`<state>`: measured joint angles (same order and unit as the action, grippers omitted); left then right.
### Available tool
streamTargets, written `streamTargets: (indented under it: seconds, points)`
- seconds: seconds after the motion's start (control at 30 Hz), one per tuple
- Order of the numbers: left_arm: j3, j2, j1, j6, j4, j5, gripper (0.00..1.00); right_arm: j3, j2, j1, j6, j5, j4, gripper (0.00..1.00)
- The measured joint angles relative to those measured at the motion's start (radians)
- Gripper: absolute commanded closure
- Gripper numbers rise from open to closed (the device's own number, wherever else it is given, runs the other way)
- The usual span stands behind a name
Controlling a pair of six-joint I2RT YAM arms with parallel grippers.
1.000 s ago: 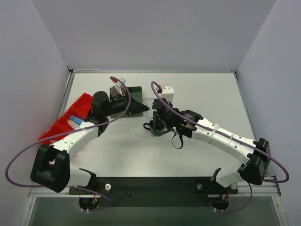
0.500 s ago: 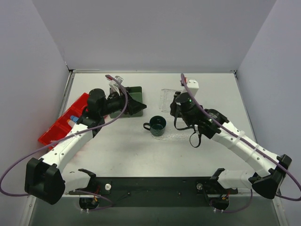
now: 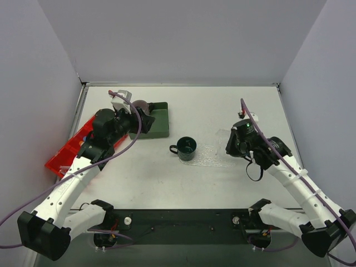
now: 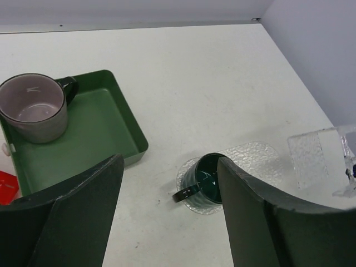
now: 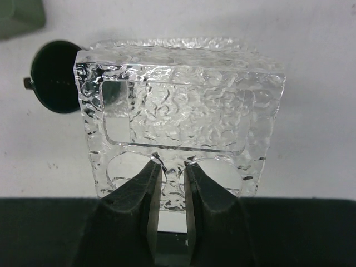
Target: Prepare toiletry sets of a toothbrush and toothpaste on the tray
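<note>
My right claw [image 5: 171, 164] is carrying the clear box [image 5: 183, 111] off rightward, pinched tight by its wall. My left claw [image 4: 169, 161] is opening wide, empty, leaving the grey mug [image 4: 33, 108] in the green box [image 4: 94, 133]. The tray [image 4: 258, 161] is lying on the desk [image 3: 167, 178], with the dark mug [image 3: 186, 148] still sitting on it, so clearing isn't finished.

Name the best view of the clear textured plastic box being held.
Right wrist: the clear textured plastic box fills the frame, pinched by the right gripper. Left wrist catches it small, far right; top external barely shows it.
</note>
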<state>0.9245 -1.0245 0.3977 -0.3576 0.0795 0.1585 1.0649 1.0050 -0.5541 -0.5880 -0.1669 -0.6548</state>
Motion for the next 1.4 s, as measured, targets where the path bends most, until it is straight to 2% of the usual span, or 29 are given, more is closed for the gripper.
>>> streamTargets:
  seconds: [0.33,0.9,1.4]
  points:
    - [0.0,0.0,0.0,0.031,0.031,-0.058,0.22,-0.05,0.13,-0.003,-0.033,0.104,-0.032,1.0]
    - [0.0,-0.009,0.0,0.047,0.039,-0.069,0.22,-0.05,0.381,-0.061,-0.037,0.1,0.093,1.0]
    - [0.0,-0.019,0.0,0.048,0.045,-0.072,0.22,-0.041,0.463,-0.063,-0.037,0.071,0.15,1.0]
